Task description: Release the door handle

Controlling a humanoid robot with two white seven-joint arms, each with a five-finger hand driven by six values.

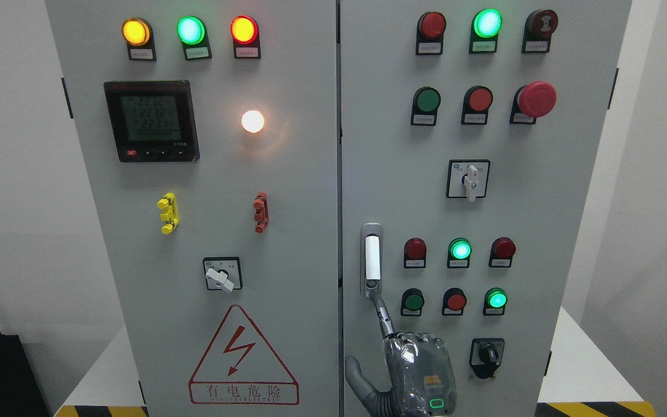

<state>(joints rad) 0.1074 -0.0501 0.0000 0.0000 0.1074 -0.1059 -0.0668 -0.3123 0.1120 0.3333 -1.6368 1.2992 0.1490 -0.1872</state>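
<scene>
The grey cabinet's right door [542, 208] carries a vertical silver door handle [372, 258] with a white grip near its left edge. The handle lies flat in its housing. My right hand [417, 370] comes up from the bottom edge just below the handle, its back toward the camera. Its index finger [381, 313] stretches up and its tip touches the handle's lower end. The thumb [356, 376] is spread to the left. The hand is not closed around the handle. The left arm is out of view.
The right door has indicator lamps, push buttons, a red emergency stop [536, 99], a rotary switch [468, 178] and a black key switch [487, 354]. The left door [223, 208] has a meter [151, 120], lamps and a warning triangle [244, 359]. Both doors look closed.
</scene>
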